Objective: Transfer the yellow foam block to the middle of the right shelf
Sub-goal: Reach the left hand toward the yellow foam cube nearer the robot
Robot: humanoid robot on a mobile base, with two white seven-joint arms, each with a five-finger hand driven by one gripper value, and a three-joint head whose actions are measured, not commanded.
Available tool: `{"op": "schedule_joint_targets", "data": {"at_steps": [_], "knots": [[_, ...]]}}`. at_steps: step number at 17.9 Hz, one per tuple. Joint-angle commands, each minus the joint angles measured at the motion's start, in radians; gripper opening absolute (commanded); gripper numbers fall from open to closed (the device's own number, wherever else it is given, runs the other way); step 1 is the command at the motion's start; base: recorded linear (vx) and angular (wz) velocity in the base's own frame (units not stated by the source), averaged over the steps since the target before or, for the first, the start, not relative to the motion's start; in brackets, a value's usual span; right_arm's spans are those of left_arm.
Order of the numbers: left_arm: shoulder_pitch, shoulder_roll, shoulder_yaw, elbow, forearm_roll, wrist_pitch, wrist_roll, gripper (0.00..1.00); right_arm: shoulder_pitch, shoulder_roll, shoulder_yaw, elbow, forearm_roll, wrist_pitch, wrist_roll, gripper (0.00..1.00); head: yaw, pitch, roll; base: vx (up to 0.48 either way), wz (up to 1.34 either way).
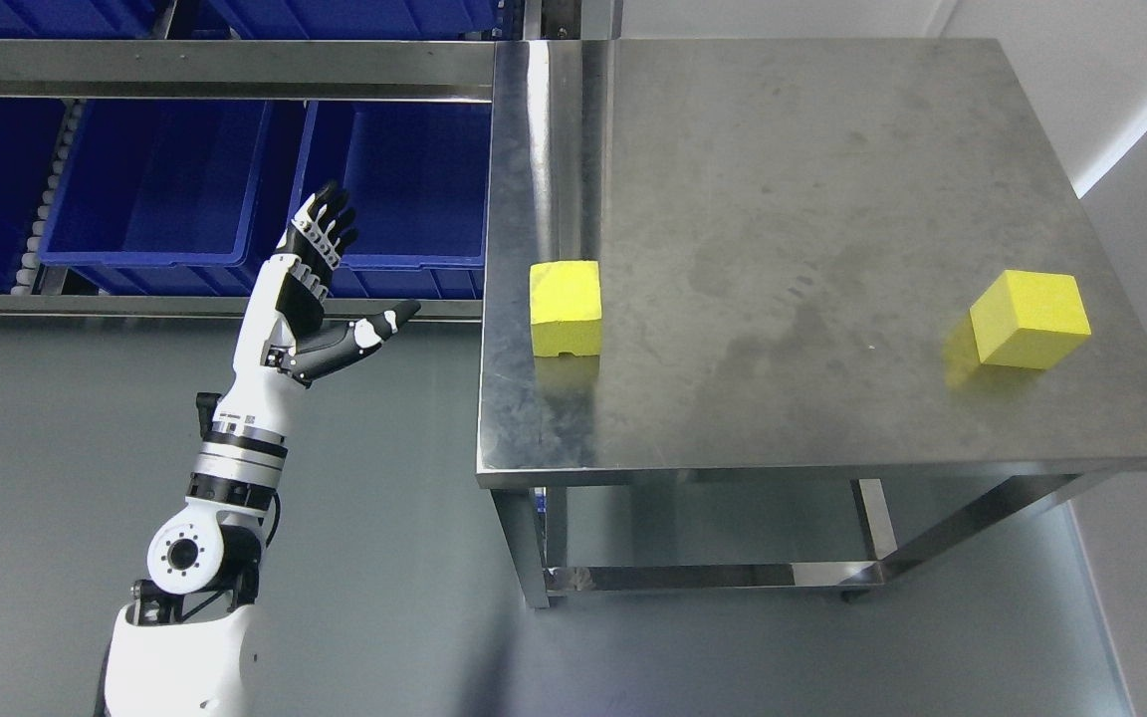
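Reaching not yet begun: our left hand (320, 284) is raised, spread, empty, beside the steel table (783, 179); next we judge it must close on the near yellow foam block (566, 307).

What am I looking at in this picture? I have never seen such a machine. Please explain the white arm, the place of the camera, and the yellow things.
The picture comes from a camera on a humanoid robot's head, looking down. The white and black arm at the lower left is the robot's own left arm; its left hand has fingers like a person's, spread open and holding nothing. The right arm is not in view. Beside it stands a steel table. Two yellow foam blocks rest on it: one near the left edge, one near the right edge. Behind the hand, blue bins sit on a rack. Nothing is being held.
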Motion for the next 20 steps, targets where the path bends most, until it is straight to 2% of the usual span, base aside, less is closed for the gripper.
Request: {"op": "schedule_joint_targets", "data": {"at_steps": [1, 7, 10, 13, 18, 20], "knots": [[0.006, 0.017, -0.001, 0.0, 0.0, -0.005, -0.003, 1.0, 0.002, -0.017, 0.0, -0.017, 0.005, 0.0, -0.001, 1.0, 0.0, 0.0, 0.0, 0.038, 0.0], [-0.015, 0.017, 0.009, 0.0, 0.0, -0.038, -0.034, 1.0, 0.002, -0.017, 0.0, -0.017, 0.003, 0.0, -0.001, 1.0, 0.0, 0.0, 0.0, 0.016, 0.0], [-0.09, 0.017, 0.001, 0.0, 0.0, -0.042, -0.26, 0.99, 0.002, -0.017, 0.0, -0.017, 0.003, 0.0, -0.001, 1.0, 0.0, 0.0, 0.0, 0.0, 0.0], [-0.159, 0.087, -0.029, 0.024, -0.017, -0.034, -0.402, 0.99, 0.002, -0.017, 0.0, -0.017, 0.003, 0.0, -0.001, 1.0, 0.0, 0.0, 0.0, 0.0, 0.0], [-0.268, 0.098, -0.166, 0.185, -0.225, -0.023, -0.413, 1.0, 0.002, -0.017, 0.0, -0.017, 0.003, 0.0, -0.001, 1.0, 0.0, 0.0, 0.0, 0.0, 0.0], [-0.278, 0.098, -0.207, 0.204, -0.238, -0.015, -0.419, 1.0, 0.002, -0.017, 0.0, -0.017, 0.003, 0.0, -0.001, 1.0, 0.0, 0.0, 0.0, 0.0, 0.0]]}}
